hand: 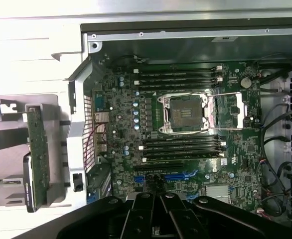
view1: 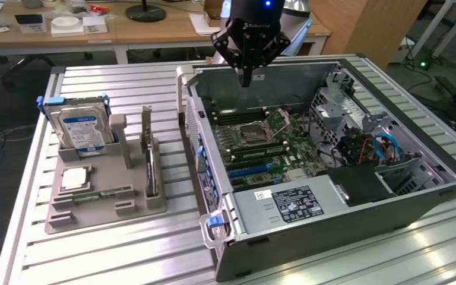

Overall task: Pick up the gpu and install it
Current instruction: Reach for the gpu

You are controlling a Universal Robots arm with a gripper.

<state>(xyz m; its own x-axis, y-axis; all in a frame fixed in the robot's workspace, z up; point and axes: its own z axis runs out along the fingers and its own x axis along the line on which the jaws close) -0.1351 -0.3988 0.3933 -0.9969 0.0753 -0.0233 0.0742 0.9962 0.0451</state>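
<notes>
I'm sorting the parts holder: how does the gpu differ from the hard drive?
The gpu is a thin card; the hard drive is a thicker block. The gpu shows green circuit board; the hard drive, a silver face with a blue-white label. Both stand upright in the grey holder.

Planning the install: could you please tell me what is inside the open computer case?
A motherboard, its open CPU socket, a power supply and cables; anything beneath the power supply is hidden.
</notes>
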